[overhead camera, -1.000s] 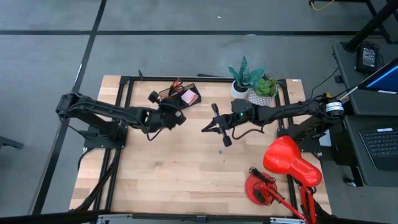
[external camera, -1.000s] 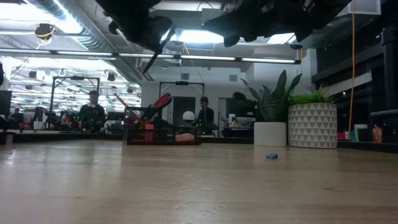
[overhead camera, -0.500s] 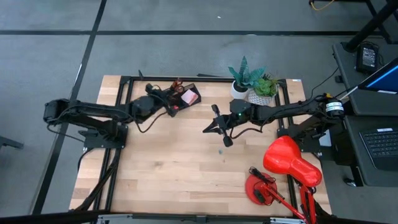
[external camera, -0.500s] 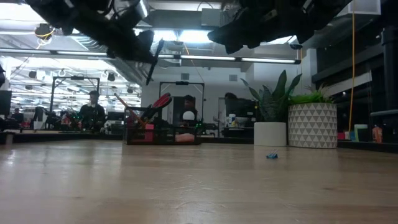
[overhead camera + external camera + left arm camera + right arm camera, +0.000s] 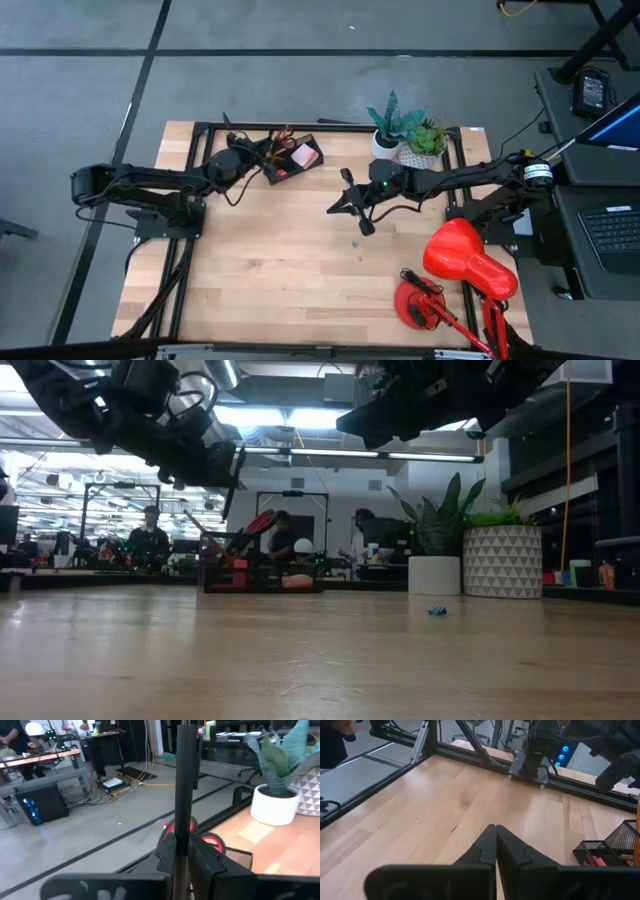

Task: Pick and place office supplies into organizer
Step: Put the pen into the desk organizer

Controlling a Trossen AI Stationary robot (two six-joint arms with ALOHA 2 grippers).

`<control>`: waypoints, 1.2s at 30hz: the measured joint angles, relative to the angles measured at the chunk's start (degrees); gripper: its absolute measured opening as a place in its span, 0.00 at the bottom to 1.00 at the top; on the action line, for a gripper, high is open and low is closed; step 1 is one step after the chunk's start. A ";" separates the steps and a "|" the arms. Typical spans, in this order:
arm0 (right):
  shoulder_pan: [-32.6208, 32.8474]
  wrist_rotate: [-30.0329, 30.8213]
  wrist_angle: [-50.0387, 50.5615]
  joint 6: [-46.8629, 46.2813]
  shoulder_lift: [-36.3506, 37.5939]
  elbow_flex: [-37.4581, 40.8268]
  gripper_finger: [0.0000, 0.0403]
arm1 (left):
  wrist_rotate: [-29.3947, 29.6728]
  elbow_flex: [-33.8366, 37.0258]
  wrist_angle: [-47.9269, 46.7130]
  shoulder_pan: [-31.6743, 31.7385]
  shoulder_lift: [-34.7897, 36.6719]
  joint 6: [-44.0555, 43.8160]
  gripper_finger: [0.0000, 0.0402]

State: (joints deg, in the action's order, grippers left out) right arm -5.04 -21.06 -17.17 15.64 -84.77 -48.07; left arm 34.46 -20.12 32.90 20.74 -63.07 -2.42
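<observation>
My left gripper point(image 5: 258, 160) hovers at the table's far left, just left of the organizer point(image 5: 292, 155), shut on a black pen point(image 5: 184, 785). The organizer is a dark mesh tray holding red-handled scissors point(image 5: 172, 827) and a pink pad point(image 5: 304, 155); in the low view the organizer point(image 5: 255, 568) stands at the far side. My right gripper point(image 5: 345, 203) hangs shut above the middle of the table, holding nothing; its fingers point(image 5: 495, 842) meet over bare wood. My left gripper pinches the black pen between its two fingers, near one end of its barrel point(image 5: 181, 851). The rest of the pen sticks out past the fingertips toward the organizer. The pen point(image 5: 228, 495) is lifted clear of the table.
Two potted plants point(image 5: 405, 135) stand at the far right. A red desk lamp point(image 5: 462, 265) fills the near right corner. A small blue item point(image 5: 437, 610) lies on the wood below my right gripper. People stand in the room beyond the table.
My left gripper has carried the pen a short way toward the table's far left, sinking a little and rolling as it went. It now sits beside the organizer. My right gripper has kept its place.
</observation>
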 joint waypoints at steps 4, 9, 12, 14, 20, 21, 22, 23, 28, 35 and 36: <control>0.00 0.00 -0.02 0.04 0.00 0.00 0.02 | -0.06 0.29 -0.02 1.08 -1.07 -0.33 0.05; 0.00 0.00 -0.02 1.05 0.00 0.00 0.02 | -0.16 0.29 0.25 2.64 -4.98 -2.06 0.05; 0.00 0.00 -0.03 1.18 0.00 0.00 0.02 | -1.54 0.29 1.45 3.20 -7.87 -2.86 0.05; 0.00 0.00 -0.02 1.15 0.00 0.00 0.02 | -1.42 0.29 3.17 3.31 -9.53 -2.86 0.05; 0.00 0.00 0.19 1.26 0.00 0.00 0.02 | -1.32 0.27 3.81 3.57 -12.85 -3.41 0.05; 0.00 0.00 0.41 1.31 0.00 0.00 0.02 | -1.25 0.27 3.94 3.57 -13.12 -3.77 0.05; 0.00 0.00 0.59 1.33 0.00 0.00 0.02 | -1.22 0.27 3.87 3.57 -13.37 -3.99 0.05; 0.00 0.00 0.69 1.35 0.00 0.00 0.02 | -1.22 0.27 3.57 3.57 -13.48 -4.27 0.05; 0.00 0.00 1.05 1.36 0.00 0.00 0.02 | -1.32 0.27 2.57 3.57 -13.55 -4.94 0.05; 0.00 0.00 1.36 1.38 0.00 0.00 0.02 | -1.52 0.27 1.97 3.52 -13.55 -6.88 0.09; 0.00 0.00 1.38 1.38 0.00 0.00 0.02 | -1.60 0.27 1.98 3.51 -13.55 -6.92 0.11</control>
State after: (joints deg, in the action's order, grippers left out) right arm -5.04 -21.06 -15.79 17.02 -84.77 -48.07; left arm 32.86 -19.86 34.88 24.25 -76.62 -9.33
